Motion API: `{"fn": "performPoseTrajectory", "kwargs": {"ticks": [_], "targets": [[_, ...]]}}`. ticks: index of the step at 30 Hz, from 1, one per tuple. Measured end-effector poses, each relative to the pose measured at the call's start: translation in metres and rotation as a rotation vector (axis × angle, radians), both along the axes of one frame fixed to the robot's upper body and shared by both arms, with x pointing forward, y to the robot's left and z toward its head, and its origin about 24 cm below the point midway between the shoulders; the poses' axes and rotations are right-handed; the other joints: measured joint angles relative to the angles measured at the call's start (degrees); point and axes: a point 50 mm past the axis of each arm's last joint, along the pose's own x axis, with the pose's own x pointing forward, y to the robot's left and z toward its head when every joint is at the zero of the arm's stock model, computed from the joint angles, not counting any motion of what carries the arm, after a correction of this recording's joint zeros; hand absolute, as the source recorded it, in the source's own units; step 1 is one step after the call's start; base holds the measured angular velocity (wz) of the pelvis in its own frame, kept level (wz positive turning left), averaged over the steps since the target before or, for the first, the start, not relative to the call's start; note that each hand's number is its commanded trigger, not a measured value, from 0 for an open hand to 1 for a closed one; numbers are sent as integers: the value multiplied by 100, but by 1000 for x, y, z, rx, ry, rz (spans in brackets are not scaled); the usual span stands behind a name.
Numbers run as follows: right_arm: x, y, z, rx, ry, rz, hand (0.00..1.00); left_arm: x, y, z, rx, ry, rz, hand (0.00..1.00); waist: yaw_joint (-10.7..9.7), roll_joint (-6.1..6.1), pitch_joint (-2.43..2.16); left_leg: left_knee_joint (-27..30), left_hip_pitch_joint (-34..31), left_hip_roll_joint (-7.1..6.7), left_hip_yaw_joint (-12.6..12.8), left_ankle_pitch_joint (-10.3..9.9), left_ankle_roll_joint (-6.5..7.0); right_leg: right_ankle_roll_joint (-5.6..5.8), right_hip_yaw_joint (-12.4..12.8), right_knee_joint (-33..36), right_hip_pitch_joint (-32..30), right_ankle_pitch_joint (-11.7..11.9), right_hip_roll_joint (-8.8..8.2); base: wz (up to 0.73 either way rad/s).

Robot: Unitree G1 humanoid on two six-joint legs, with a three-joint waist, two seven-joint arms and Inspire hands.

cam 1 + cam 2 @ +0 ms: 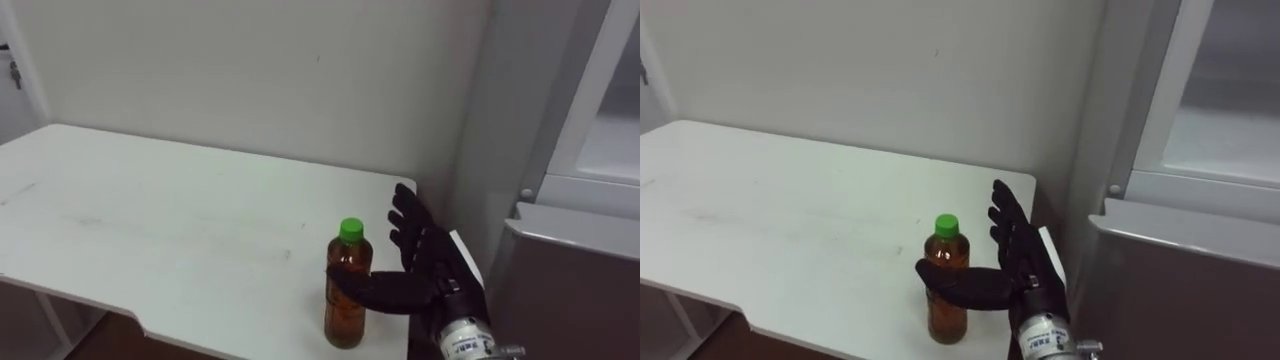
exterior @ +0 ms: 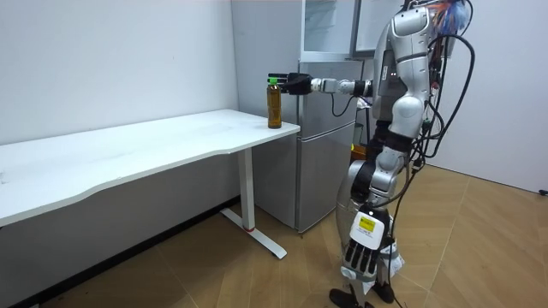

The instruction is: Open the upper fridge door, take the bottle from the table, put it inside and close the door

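**While the bottle (image 1: pixel 346 290) stands on the bench (image 1: pixel 150 220), the right hand (image 1: pixel 425 268) brackets it**

Because it has not been lifted, the bottle is upright near the bench's right front corner, green cap on top and brown contents showing through. The right hand is just beside it on its right. Its fingers (image 1: pixel 405 215) are straight and spread, pointing forward, while the thumb (image 1: pixel 368 288) lies across the bottle's front at mid-height. Nothing is curled round the bottle, so the hand is open. Whether the thumb actually touches it I cannot tell. The pose reads as a setup for a side grasp: palm facing the bottle's flank, thumb on the near side, ready to wrap round the body below the shoulder, where it is widest and steadiest.

The left hand (image 2: pixel 364 255) hangs low by the robot's side in the room view, fingers loose and empty.

The bench is white and bare apart from the bottle, set against a pale wall (image 1: pixel 250 70). The grey fridge (image 1: pixel 570 290) stands directly to its right. The robot stands on a wooden floor (image 2: pixel 214 274) in front of that fridge, arm stretched toward the bench corner.
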Motion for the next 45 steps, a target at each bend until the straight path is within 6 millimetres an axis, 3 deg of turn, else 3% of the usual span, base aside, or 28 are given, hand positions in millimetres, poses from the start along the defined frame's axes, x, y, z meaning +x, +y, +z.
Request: {"fn": "performPoseTrajectory", "kwargs": {"ticks": [8,20,26,33,38,45], "targets": [[7,6,-6,-12,42,20,0,0,-1,0,4,13,20,0,2,44,51,18,-18,-25,-109,13,19,8,-162,4,62,-3,-23,10],[13,5,-19,105,168,20,0,7,-3,3,8,-19,24,0,123,56,33,60,-31,-62,-138,35,60,41,-209,86,49,-17,-76,3],[14,-3,-38,153,273,-38,0,7,-3,4,10,-28,25,0,102,107,20,66,-11,-130,-309,71,101,77,-333,91,136,-11,-115,14],[14,-12,-47,168,321,-105,0,-6,-3,4,9,4,43,0,73,149,0,69,-9,-195,-406,102,153,123,-339,109,163,1,-160,8],[14,-14,-49,161,332,-117,0,-16,-2,3,6,38,50,0,3,186,12,76,-7,-230,-418,125,198,167,-334,121,170,27,-193,2],[12,-19,-58,147,368,-158,0,-17,-2,3,-4,39,48,0,-4,186,1,140,-11,-240,-420,110,224,186,-335,204,165,24,-225,0]]}}
